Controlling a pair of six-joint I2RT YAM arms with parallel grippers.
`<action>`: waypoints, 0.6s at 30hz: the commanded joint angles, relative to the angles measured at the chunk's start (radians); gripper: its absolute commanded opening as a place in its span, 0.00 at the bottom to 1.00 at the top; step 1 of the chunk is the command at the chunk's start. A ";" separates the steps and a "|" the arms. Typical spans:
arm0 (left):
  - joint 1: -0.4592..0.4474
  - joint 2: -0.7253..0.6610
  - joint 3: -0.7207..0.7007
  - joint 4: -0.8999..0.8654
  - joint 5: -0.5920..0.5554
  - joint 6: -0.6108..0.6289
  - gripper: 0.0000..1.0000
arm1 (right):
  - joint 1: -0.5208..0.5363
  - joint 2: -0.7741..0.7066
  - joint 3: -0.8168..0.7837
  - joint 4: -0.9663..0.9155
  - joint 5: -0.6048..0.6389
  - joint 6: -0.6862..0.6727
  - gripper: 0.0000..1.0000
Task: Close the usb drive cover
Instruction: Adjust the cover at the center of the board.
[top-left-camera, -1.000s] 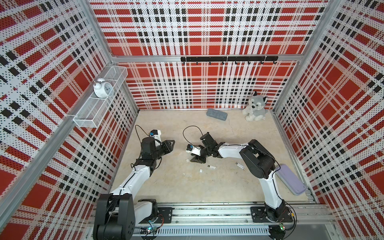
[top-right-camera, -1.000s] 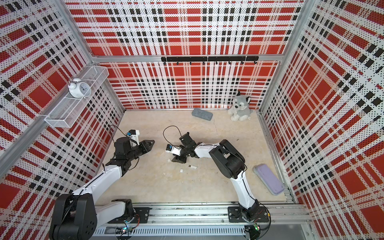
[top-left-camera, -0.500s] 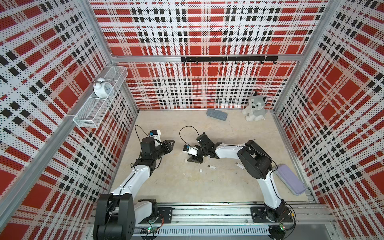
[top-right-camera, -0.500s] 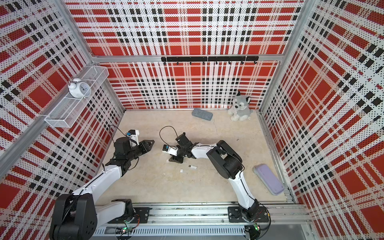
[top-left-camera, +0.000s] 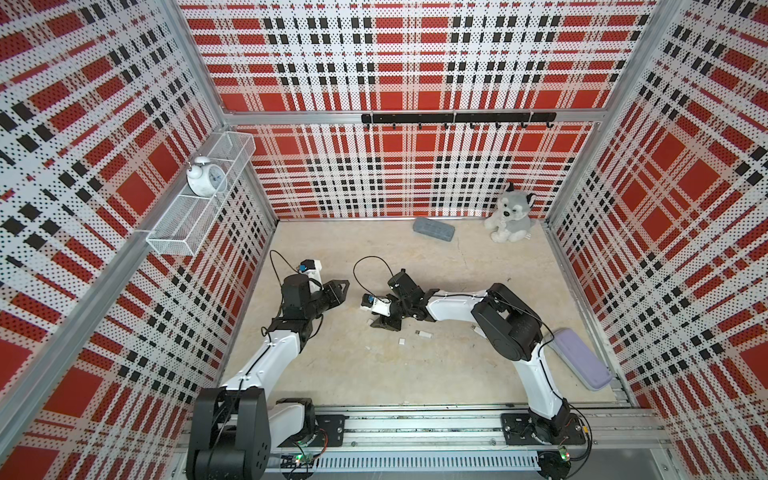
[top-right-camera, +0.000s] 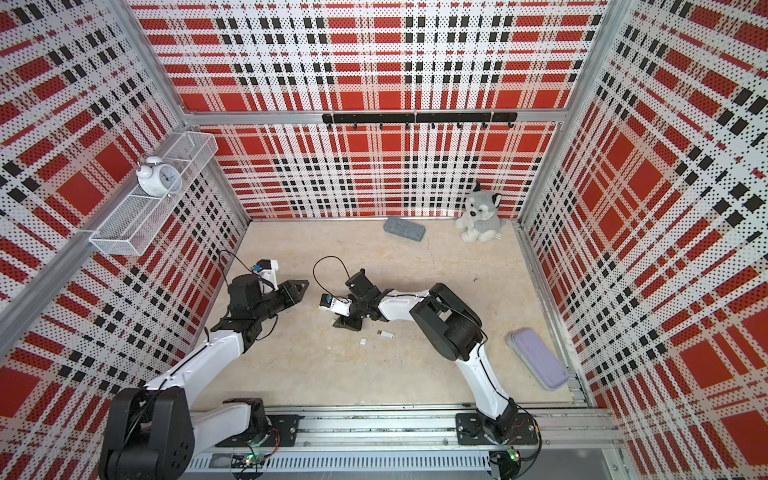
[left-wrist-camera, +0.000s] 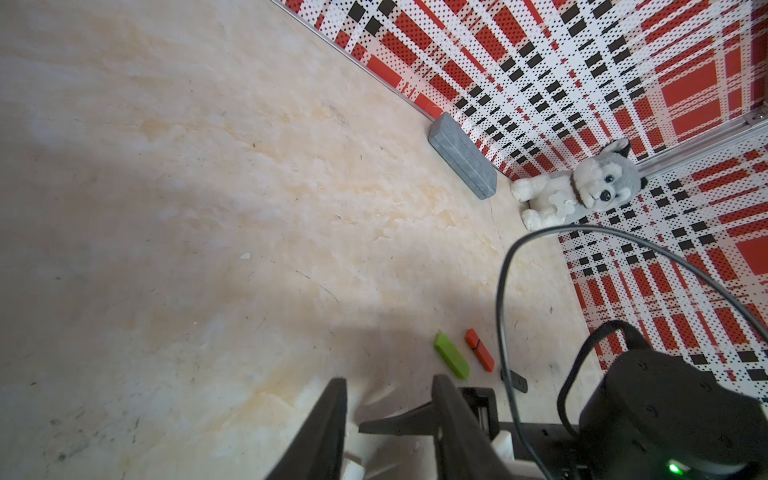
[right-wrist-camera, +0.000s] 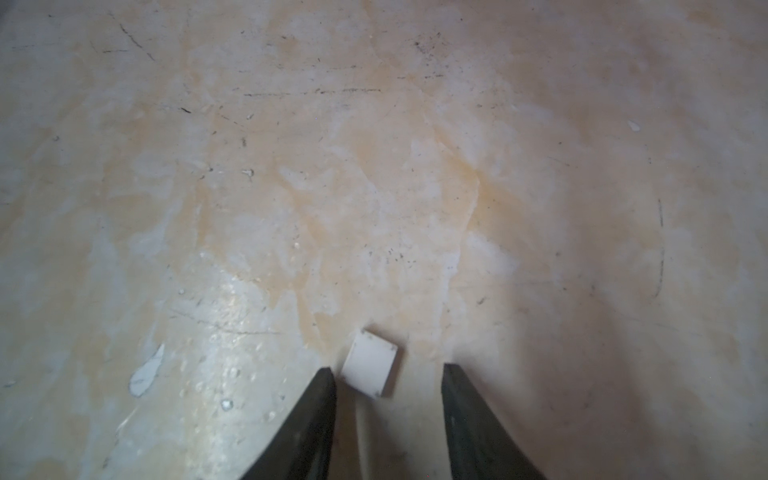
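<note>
1. USB drive (top-left-camera: 423, 333) — a white stick lying flat on the table (top-left-camera: 374, 374), near the right gripper (top-left-camera: 384, 325) and to its right. One end looks grey, but it is too small to be sure.
2. A small white bit (top-left-camera: 401, 341) lies just beside the drive, between it and the right gripper, touching neither.
3. The right gripper points down at the table with its jaws partway apart and nothing gripped. In its wrist view a white square piece (right-wrist-camera: 370, 370) lies flat between the fingers. It is close to one finger (right-wrist-camera: 316, 415), with a clear gap to the other.
4. The left gripper (top-left-camera: 338, 286) hangs above the table, well to the left of the right gripper and aimed toward it. Its jaws are partly open and empty.
5. In the left wrist view a green stick (left-wrist-camera: 451, 361) and a red stick (left-wrist-camera: 480, 355) lie side by side on the table, near the right gripper.
6. A plush dog (top-left-camera: 510, 214) and a grey case (top-left-camera: 433, 229) sit by the back wall — well behind the right gripper.
</note>
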 joint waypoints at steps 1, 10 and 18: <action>0.009 -0.014 -0.011 0.001 0.000 0.019 0.38 | -0.003 -0.024 -0.068 -0.059 0.028 -0.007 0.47; 0.015 -0.017 -0.021 0.008 -0.007 0.016 0.37 | -0.021 -0.059 -0.143 -0.044 0.025 0.017 0.48; 0.017 -0.029 -0.027 0.009 -0.037 0.009 0.37 | -0.015 -0.049 -0.145 0.029 0.026 0.086 0.50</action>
